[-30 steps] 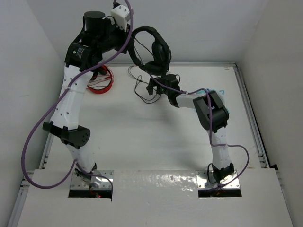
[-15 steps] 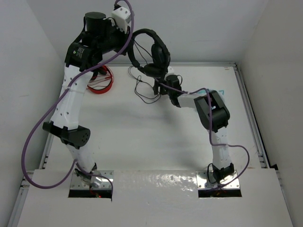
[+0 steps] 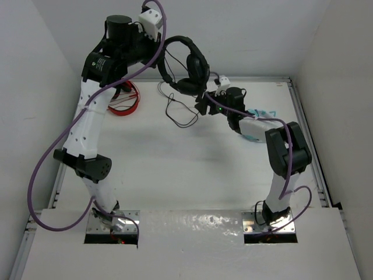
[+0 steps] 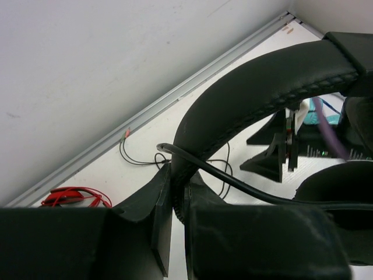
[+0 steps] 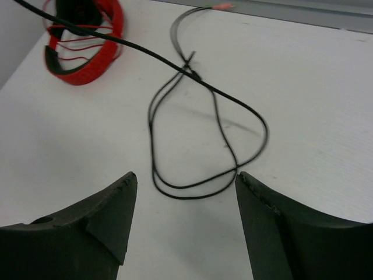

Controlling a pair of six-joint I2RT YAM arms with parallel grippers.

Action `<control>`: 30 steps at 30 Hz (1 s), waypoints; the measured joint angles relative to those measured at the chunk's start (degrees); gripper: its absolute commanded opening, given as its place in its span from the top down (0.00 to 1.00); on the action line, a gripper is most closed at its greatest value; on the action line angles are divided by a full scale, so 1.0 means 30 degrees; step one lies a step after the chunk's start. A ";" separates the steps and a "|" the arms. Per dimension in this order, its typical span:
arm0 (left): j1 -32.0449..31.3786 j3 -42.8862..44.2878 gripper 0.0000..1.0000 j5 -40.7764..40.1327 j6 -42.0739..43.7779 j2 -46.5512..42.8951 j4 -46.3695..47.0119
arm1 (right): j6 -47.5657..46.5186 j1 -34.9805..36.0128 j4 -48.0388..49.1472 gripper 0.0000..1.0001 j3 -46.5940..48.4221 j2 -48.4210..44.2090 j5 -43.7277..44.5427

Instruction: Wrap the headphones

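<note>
Black, padded headphones [image 3: 189, 61] hang above the far edge of the table [image 3: 175, 169], their stitched, arched headband pinched tight in the left claw [image 4: 176, 192]. Their thin cable [image 5: 151, 128] lies in slack loops on the matte white top, under the spread, empty right claw [image 5: 185, 178]. Glossy red headphones [image 5: 102, 55] lie nearby.

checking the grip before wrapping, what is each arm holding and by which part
The left gripper grips the headphones by the headband; the right gripper, open above the cable, holds nothing.
</note>
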 measured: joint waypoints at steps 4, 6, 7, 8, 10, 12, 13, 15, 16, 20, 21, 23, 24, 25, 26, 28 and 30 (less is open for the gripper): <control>0.0000 -0.0182 1.00 -0.0007 0.0015 0.0087 0.0022 | 0.0066 -0.0656 -0.0736 0.21 0.0415 0.0583 0.1122; 0.0000 -0.0211 1.00 -0.0007 0.0015 0.0160 0.0022 | -0.0386 -0.0758 -0.1392 0.19 0.1770 0.1734 0.1268; 0.0000 -0.0226 1.00 -0.0022 0.0022 0.0182 0.0015 | -0.0634 -0.0772 -0.1727 0.19 0.2645 0.2514 0.1282; 0.0000 -0.0233 1.00 -0.0015 0.0022 0.0197 0.0015 | -0.0787 -0.0743 -0.1960 0.18 0.3446 0.3249 0.1268; 0.0000 -0.0255 1.00 -0.0015 0.0015 0.0197 0.0036 | -0.0925 -0.0678 -0.2426 0.18 0.4794 0.4626 0.1319; 0.0000 -0.0284 1.00 -0.0007 0.0015 0.0197 0.0036 | -0.0860 -0.0663 -0.2652 0.20 0.5778 0.5778 0.1596; 0.0000 -0.0284 1.00 -0.0015 0.0015 0.0197 0.0029 | -0.0743 -0.0641 -0.2958 0.22 0.6353 0.6390 0.1756; 0.0000 -0.0284 1.00 -0.0015 0.0015 0.0197 0.0029 | -0.0350 -0.0583 -0.3191 0.29 0.7672 0.7766 0.2164; 0.0000 -0.0284 1.00 -0.0007 0.0007 0.0197 0.0036 | -0.0087 -0.0561 -0.3636 0.37 0.8502 0.8473 0.2375; 0.0000 -0.0291 1.00 -0.0022 0.0015 0.0197 0.0022 | 0.1399 -0.0539 -0.4291 1.00 1.0448 1.0440 0.2973; 0.0000 -0.0299 1.00 -0.0029 0.0015 0.0197 0.0022 | 0.2055 -0.0546 -0.4153 1.00 1.0185 1.0491 0.3315; 0.0000 -0.0350 1.00 -0.0073 0.0044 0.0197 0.0007 | 0.3519 -0.0634 -0.2557 1.00 0.8429 0.9916 0.4160; 0.0000 -0.0408 1.00 -0.0109 0.0080 0.0197 -0.0007 | 0.4284 -0.0743 -0.1698 1.00 0.7227 0.9347 0.4714; 0.0000 -0.0437 1.00 -0.0175 0.0117 0.0197 -0.0095 | 0.4954 -0.0903 -0.0882 1.00 0.5880 0.8692 0.5209; 0.0000 -0.0510 1.00 -0.0262 0.0160 0.0197 -0.0182 | 0.5792 -0.1217 -0.0182 1.00 0.4350 0.7898 0.5756; 0.0000 -0.0576 1.00 -0.0372 0.0306 0.0197 -0.0372 | 0.7628 -0.2280 0.1158 1.00 0.1596 0.6433 0.7023; 0.0000 -0.0743 1.00 -0.0415 0.0474 0.0197 -0.0561 | 0.8998 -0.3577 0.2280 1.00 -0.0335 0.5260 0.8153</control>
